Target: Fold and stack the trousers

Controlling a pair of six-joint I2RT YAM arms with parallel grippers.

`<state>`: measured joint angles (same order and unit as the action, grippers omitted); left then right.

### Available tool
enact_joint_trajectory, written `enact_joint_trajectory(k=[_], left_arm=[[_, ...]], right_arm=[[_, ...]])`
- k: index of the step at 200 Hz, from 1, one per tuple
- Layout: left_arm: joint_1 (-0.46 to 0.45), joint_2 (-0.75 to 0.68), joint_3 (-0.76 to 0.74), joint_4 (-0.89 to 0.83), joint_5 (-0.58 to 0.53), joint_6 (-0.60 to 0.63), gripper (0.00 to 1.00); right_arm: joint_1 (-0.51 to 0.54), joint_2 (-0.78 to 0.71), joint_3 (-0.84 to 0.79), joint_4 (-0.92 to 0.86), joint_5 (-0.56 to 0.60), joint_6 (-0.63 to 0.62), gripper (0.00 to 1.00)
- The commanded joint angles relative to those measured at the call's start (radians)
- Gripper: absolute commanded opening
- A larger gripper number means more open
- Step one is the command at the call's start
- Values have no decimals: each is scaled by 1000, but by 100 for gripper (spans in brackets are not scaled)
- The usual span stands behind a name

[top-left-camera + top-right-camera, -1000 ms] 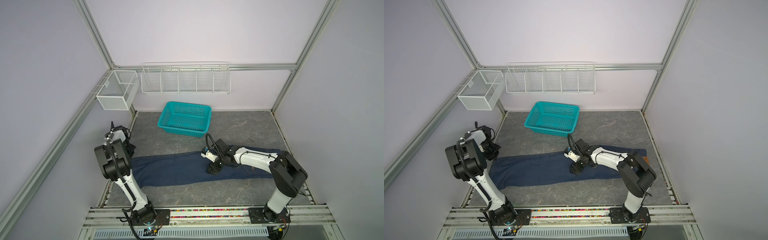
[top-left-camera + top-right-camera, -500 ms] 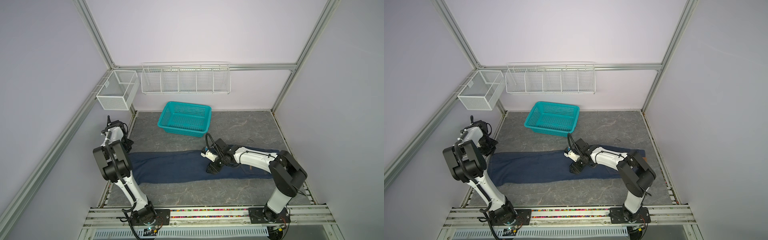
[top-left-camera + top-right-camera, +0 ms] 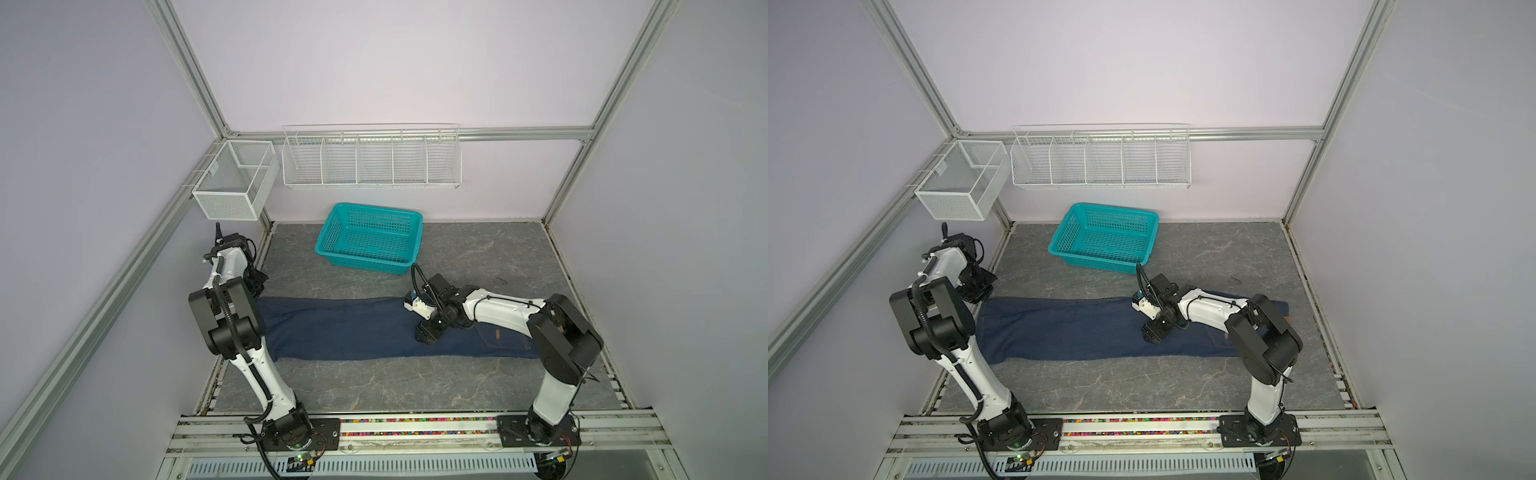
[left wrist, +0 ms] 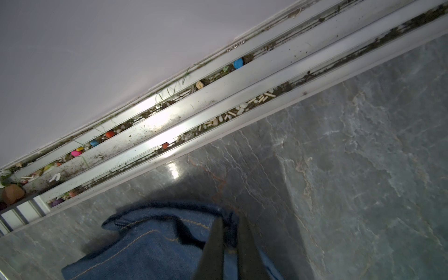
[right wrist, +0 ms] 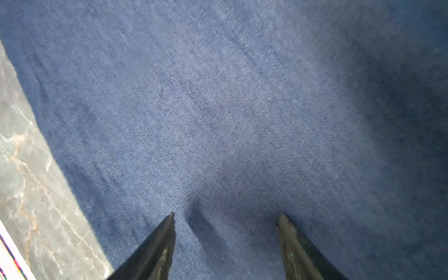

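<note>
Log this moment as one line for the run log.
trousers: stretched lengthwise on table | left claw: shut on hem end | right claw: open, tips at trousers' middle | teal basket: empty, behind trousers

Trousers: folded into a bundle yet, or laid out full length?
Laid out full length. In both top views the trousers lie flat as one long strip across the table.
</note>
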<state>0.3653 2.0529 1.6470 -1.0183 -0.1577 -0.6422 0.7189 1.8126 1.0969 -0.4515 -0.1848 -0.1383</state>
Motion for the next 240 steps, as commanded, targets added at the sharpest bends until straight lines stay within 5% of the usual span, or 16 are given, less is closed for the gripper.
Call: enact_joint_trajectory(k=[1,61,187,240], left_arm=[[-2,53,31,-18,-11,23,12],[-2,51,41,-39,-20,61,30],[1,74,2,7,1,32,39],[-4,-75,-130,29,8,97,52]], right_arm=[[-18,20,0,-48,27,9,70],[-58,-52,-1,-48,-5,27,70],[-71,-124,-22,-64,-18,49,70],[-89,-166,-29,-72,-13,60,70]])
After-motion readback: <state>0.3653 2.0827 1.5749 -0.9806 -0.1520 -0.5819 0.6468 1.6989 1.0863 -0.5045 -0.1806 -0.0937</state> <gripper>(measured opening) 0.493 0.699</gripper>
